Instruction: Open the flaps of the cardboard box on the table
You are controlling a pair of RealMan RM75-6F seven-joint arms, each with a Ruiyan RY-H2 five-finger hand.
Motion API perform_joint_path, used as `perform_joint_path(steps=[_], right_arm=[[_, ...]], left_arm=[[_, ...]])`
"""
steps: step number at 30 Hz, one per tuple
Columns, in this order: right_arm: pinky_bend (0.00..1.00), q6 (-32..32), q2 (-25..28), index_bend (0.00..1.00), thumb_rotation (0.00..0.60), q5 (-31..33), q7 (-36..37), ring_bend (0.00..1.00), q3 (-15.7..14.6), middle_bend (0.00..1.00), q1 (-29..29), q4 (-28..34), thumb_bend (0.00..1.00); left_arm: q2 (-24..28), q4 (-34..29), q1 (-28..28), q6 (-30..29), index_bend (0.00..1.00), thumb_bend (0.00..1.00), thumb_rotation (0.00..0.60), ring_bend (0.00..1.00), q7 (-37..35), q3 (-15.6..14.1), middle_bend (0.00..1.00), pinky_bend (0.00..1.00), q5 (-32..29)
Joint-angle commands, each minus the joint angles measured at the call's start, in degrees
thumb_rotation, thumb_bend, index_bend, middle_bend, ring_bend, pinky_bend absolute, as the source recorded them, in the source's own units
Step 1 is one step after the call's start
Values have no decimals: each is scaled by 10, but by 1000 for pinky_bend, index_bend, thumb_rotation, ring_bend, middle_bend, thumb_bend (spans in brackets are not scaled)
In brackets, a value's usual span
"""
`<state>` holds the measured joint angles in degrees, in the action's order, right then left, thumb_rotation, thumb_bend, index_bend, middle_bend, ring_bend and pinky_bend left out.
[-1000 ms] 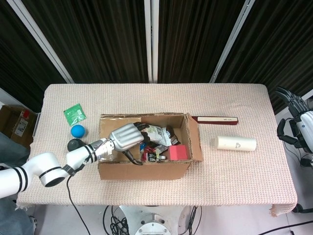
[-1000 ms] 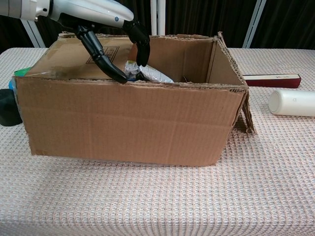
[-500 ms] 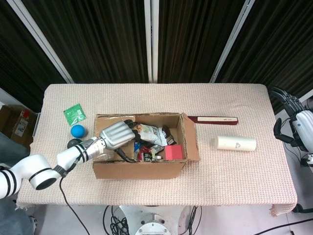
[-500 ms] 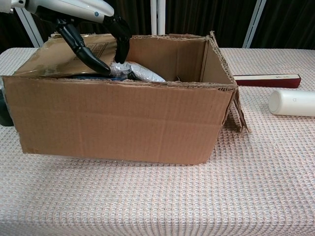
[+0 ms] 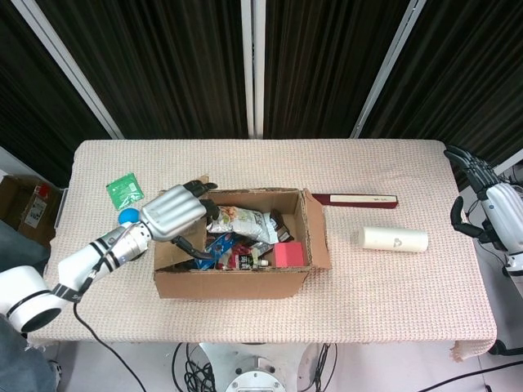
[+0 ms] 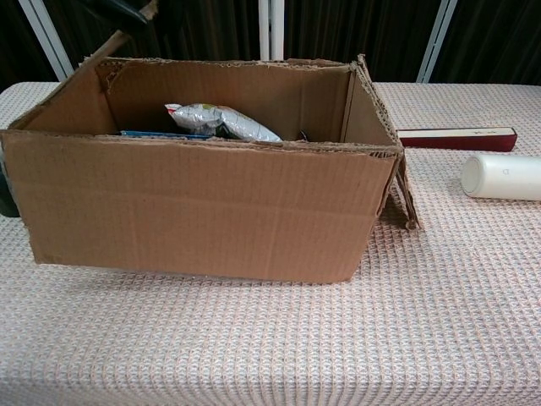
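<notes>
My left hand (image 5: 173,211) sits at the left end of the cardboard box (image 5: 237,282), gripping the left flap (image 6: 108,44) and holding it raised; in the chest view only dark fingertips show at the top edge, pinching that flap's tip. The box stands near the middle of the bench (image 5: 392,302), a little toward the left and the front edge, its top open. The right flap (image 5: 317,231) is folded out and hangs down over the right wall. Inside I can see a silvery snack bag (image 6: 221,121), a red packet (image 5: 289,254) and other small items I cannot make out.

My right hand (image 5: 489,198) hangs off the right edge of the bench, fingers apart, holding nothing.

A white cylinder (image 5: 393,238) lies on its side right of the box, with a dark red flat box (image 5: 360,199) behind it. Near the left edge lie a green packet (image 5: 124,192) and a blue ball (image 5: 124,216), partly hidden by my left arm.
</notes>
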<state>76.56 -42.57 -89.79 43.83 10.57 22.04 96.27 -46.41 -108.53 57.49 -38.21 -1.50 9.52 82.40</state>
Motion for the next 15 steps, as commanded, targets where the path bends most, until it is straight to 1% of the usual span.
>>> perform_joint_path(steps=[1,4,8,11,15], right_arm=[[0,-2,-2,0,600,-3,-1,0,-1,24,1,2,743],[0,-3,-5,0,600,-5,-3,0,-1,24,4,5,743],[0,-6,-7,0,600,-9,-7,0,-1,24,7,11,743],[0,-4,-7,0,600,-12,-13,0,-1,24,7,16,742],[0,-6,-7,0,600,-12,-20,0,-2,24,8,23,743]], left_arm=[[33,-20,-25,-31,361,0,167,71,-14,4,377,170,14],[58,-29,-45,-46,361,0,165,71,-21,0,376,170,23],[90,-35,-73,-51,361,0,163,71,-22,-14,376,170,19],[102,-36,-91,-60,361,0,160,71,-26,-20,377,170,14],[116,-28,-122,-93,361,0,154,71,-26,-23,377,170,19]])
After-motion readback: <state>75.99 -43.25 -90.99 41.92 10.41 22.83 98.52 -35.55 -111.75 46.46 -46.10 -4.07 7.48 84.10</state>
